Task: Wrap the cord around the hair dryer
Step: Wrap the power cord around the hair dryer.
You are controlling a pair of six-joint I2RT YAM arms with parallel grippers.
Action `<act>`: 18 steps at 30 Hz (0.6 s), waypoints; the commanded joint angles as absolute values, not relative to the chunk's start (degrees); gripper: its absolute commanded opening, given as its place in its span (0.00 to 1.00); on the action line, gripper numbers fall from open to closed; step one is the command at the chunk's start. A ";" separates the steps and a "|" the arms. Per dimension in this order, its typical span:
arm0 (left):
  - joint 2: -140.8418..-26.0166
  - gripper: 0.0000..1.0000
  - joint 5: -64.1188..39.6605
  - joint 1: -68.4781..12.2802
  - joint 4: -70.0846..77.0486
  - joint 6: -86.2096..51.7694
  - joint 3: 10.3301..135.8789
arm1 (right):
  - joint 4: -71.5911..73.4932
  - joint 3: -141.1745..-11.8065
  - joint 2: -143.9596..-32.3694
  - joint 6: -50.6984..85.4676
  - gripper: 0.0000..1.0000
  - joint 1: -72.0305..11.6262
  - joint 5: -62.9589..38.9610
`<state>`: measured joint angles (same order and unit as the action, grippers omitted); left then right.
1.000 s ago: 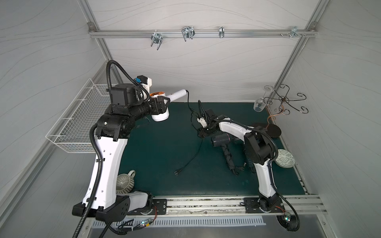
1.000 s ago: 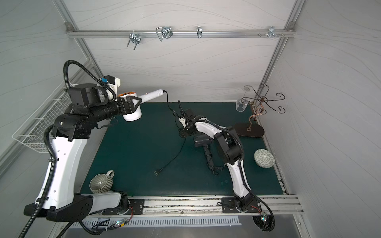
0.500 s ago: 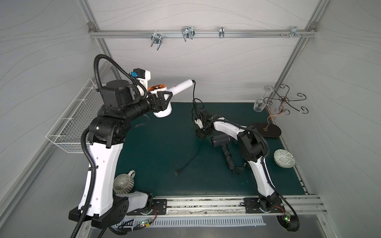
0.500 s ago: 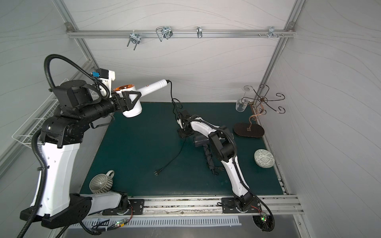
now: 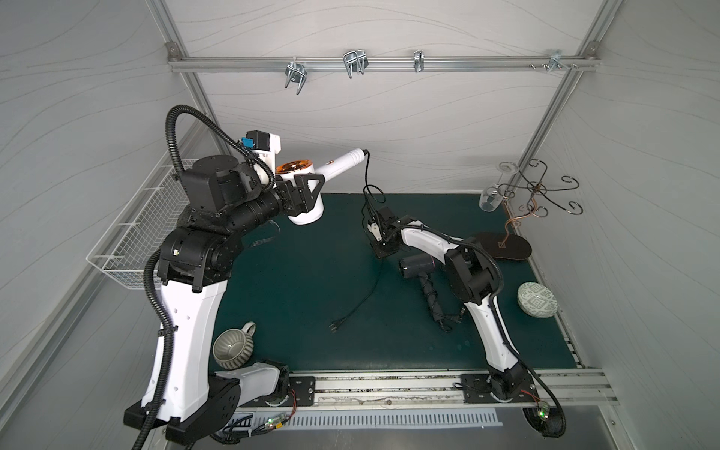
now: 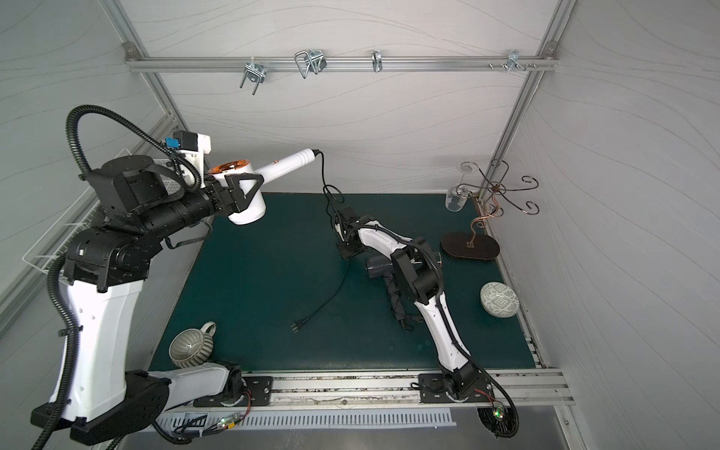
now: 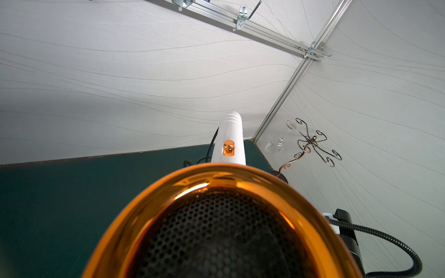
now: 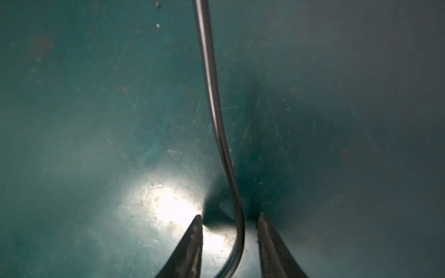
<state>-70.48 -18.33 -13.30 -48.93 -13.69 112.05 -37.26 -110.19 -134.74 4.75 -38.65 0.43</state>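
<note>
- Hair dryer (image 5: 341,165), between the black fingers of the left gripper (image 5: 306,195): white shell; a glossy amber rim and a black grille dotted with small holes are seen at its rear; a copper button is noted on the handle.
- Cord (image 8: 216,115), between the dark fingertips of the right gripper (image 8: 228,216): glossy black.
- Mat (image 8: 96,96), beneath those fingertips: deep teal, flecked with pale scratches.
- Second dryer (image 5: 415,269), near the right fingers: dark grey.
- Bowl (image 5: 537,299): pale, patterned with grey-green geometric squares.
- Mug (image 5: 233,348): grey-green, ribbed.
</note>
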 commanded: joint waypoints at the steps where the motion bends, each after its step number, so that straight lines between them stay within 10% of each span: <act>1: -68.37 0.00 -17.07 -13.71 -40.60 -13.86 114.49 | -38.70 -110.44 -137.37 4.33 0.28 -39.03 0.44; 6: -67.59 0.00 -15.12 -13.88 -40.16 -13.32 113.95 | -38.94 -109.75 -137.35 3.47 0.00 -39.07 1.24; 18: -66.09 0.00 -6.49 -10.99 -37.03 -9.18 102.52 | -35.65 -97.37 -119.03 2.31 0.00 -39.28 2.25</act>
<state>-66.04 -8.95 -12.38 -44.73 -10.48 103.44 -35.38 -98.65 -126.23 3.31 -38.68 2.39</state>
